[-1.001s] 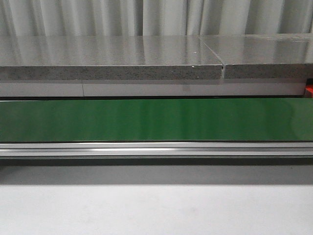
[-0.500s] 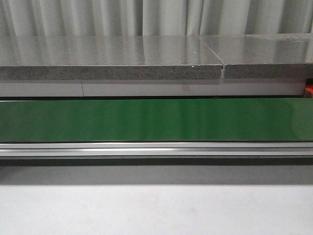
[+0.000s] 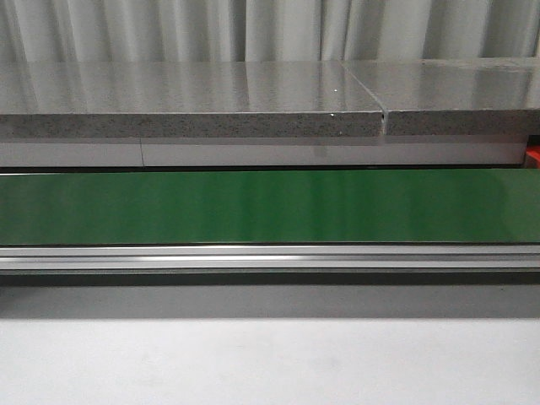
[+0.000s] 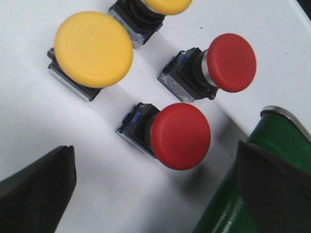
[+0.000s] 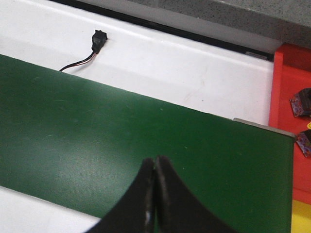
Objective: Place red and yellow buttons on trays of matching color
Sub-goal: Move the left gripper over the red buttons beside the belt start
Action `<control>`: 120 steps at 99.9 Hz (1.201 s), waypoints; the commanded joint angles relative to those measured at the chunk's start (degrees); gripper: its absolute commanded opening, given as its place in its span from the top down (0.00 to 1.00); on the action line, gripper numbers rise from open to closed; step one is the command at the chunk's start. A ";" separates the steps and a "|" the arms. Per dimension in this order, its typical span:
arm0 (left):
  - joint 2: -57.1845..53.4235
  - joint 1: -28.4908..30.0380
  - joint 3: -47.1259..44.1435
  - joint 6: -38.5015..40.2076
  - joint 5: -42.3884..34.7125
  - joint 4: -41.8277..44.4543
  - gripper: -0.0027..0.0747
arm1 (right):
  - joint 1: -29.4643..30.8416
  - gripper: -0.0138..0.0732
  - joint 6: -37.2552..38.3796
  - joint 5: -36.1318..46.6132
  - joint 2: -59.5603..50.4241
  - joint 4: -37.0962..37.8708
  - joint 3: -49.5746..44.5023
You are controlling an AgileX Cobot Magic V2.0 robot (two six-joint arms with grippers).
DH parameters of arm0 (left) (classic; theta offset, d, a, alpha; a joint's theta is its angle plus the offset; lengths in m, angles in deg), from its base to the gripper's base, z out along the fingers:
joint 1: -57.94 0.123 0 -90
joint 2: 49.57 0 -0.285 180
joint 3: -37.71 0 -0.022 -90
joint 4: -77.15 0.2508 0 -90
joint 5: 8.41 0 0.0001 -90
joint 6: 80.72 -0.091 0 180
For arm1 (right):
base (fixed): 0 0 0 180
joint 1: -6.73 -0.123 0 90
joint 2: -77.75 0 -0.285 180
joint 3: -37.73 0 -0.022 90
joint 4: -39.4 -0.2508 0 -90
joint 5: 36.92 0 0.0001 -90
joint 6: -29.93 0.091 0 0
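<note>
White table surface (image 4: 34, 121) carrying two red buttons (image 4: 181, 136) at centre and right, two yellow buttons (image 4: 93, 48) at upper left, green conveyor belt (image 3: 270, 207) across mid-frame of front view

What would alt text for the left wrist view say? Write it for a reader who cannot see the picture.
Two red buttons and two yellow buttons, one cut off at the frame edge, lie on a white surface. The left tool hangs open above them, holding nothing. A green conveyor belt end shows beside the nearer red button.
</note>
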 commanded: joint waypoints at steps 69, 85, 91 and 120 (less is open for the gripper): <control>0.30 -2.14 4.28 4.14 -0.12 0.70 0.14 | 0.04 0.92 -0.45 3.23 -1.14 -0.01 1.41; 0.41 -2.14 5.07 4.45 -0.17 0.80 0.14 | 0.04 0.92 -0.45 3.23 -1.14 -0.01 1.41; 0.41 -2.14 5.07 4.54 -0.17 0.80 0.14 | 0.04 0.92 -0.45 3.23 -1.14 -0.01 1.41; 3.12 -2.50 5.07 4.54 -0.17 0.42 0.14 | 0.04 0.92 -0.45 3.23 -1.14 -0.01 1.41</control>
